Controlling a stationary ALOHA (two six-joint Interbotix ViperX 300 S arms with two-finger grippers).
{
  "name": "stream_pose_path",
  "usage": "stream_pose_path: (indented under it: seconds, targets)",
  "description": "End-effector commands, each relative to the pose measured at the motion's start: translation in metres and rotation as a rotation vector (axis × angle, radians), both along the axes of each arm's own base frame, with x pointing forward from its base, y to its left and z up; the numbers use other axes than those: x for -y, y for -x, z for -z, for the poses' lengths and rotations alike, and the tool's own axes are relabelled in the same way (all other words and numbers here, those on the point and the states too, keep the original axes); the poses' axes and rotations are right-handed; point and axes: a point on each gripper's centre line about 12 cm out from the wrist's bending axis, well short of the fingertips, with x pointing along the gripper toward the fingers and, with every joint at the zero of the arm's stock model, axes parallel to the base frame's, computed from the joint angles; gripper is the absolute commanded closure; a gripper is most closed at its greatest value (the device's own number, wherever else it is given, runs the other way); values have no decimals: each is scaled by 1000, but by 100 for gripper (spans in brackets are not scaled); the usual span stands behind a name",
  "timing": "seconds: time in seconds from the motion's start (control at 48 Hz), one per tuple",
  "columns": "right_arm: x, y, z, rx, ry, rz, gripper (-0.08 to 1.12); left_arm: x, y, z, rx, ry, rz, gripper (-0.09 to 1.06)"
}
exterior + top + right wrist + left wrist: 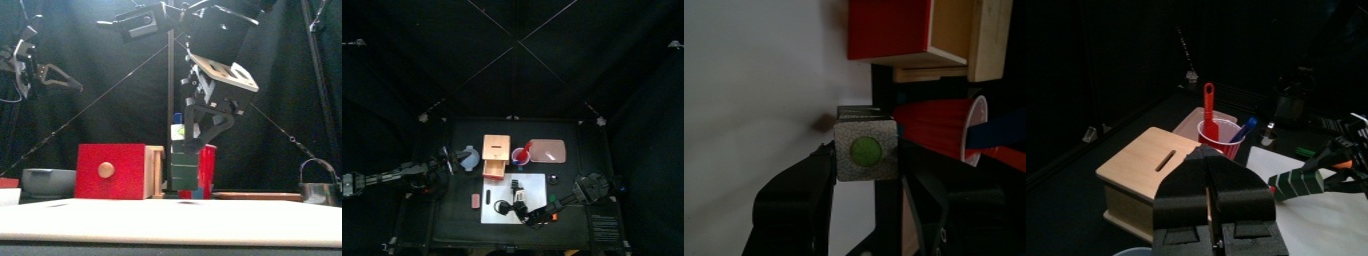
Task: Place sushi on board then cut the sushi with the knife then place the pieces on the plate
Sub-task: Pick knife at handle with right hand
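Gripping sushi roll (866,135), R hand (866,160) angles down over board (531,182).

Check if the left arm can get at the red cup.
Probably yes. The left gripper is shut and empty; only the bowl and the wooden box lie between it and the red cup, likely passable from above. The right gripper, holding the sushi roll, is clear of the cup.

Wooden box (112,171), blue-grey bowl (50,181)

We find on the black table (456,225) a wooden box (497,150): white board (527,182) before it, bowl (468,156) left, red cup (520,155) and pink tray (551,150) right.
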Motion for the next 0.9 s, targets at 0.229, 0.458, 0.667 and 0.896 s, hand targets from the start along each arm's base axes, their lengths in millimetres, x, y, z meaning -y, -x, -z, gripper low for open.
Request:
stream_pose_path:
  seconds: [0.229, 0.458, 0.667, 0.896]
  targets:
    - [-16, -1, -4, 24, -213, 24, 20, -1, -4, -11, 27, -6, 0, 81]
    - [-23, -2, -6, 33, -239, 20, 3, -1, -4, -12, 32, -6, -1, 81]
    - [-31, 2, -22, 45, -239, 45, 2, -1, -4, -12, 30, -3, -1, 81]
    - [-41, 30, -39, 75, -242, 149, 2, -1, -4, -12, 31, -5, -1, 81]
